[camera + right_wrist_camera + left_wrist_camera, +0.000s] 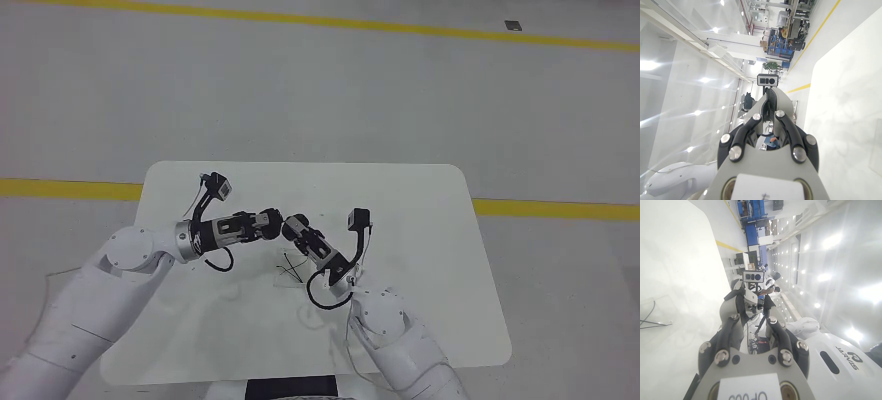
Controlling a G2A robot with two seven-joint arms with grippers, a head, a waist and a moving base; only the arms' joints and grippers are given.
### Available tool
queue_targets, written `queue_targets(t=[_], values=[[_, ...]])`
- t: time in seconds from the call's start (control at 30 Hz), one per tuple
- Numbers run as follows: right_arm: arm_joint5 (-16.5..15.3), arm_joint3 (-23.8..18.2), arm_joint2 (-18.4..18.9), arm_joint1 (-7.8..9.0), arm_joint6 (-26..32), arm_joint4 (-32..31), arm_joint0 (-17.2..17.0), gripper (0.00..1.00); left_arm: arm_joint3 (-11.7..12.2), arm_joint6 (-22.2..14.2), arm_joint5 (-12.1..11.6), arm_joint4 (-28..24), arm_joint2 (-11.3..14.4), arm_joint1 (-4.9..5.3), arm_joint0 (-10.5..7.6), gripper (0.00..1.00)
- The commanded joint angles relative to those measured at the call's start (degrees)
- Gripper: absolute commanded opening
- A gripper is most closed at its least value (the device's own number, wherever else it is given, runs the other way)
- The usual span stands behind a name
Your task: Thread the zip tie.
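Grey floor crossed by yellow lines surrounds the white worktop [420,300]. Over its middle I have both arms held up, tips pointed at each other and nearly meeting. My left tool [750,298] stands partly open, with nothing I can see between its fingers. My right tool [769,98] is pressed closed, and I cannot tell whether anything thin is pinched in it.

The zip ties [290,268] lie as a few crossed black strands on a clear tray [660,309]. They are below both tools and toward the robot's side of them, just beside the right arm [322,258]. I judge the right tool the nearer; it would have to tip down and back.

From above, the strands read as one small tangle. The left wrist view separates a straight strand from a curved one, and the right wrist view gives me the closed fingers plainly.
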Motion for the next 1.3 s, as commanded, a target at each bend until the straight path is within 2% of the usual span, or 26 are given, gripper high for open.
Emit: queue_targets(t=[0.0, 0.33, 0.9, 1.27], values=[[-0.1, 0.0, 0.0, 0.01, -0.1, -0.4, 0.0, 0.00, 0.0, 0.0, 0.1, 0.0, 0.0, 0.03, 0.03, 0.21], [-1.5, 0.2, 0.0, 0.02, 0.3, -0.6, -0.2, 0.00, 0.1, -0.2, 0.2, 0.1, 0.3, 0.10, -0.10, 0.18], [-1.9, -0.5, 0.1, 0.12, 0.4, -1.6, -0.8, 0.00, 0.4, -0.3, 0.7, 0.1, 0.9, 0.21, -0.39, 0.13], [-1.9, -0.9, 0.2, 0.15, 0.4, -2.0, -1.0, 0.00, 0.5, -0.4, 1.1, 0.1, 1.2, 0.30, -0.52, 0.00]])
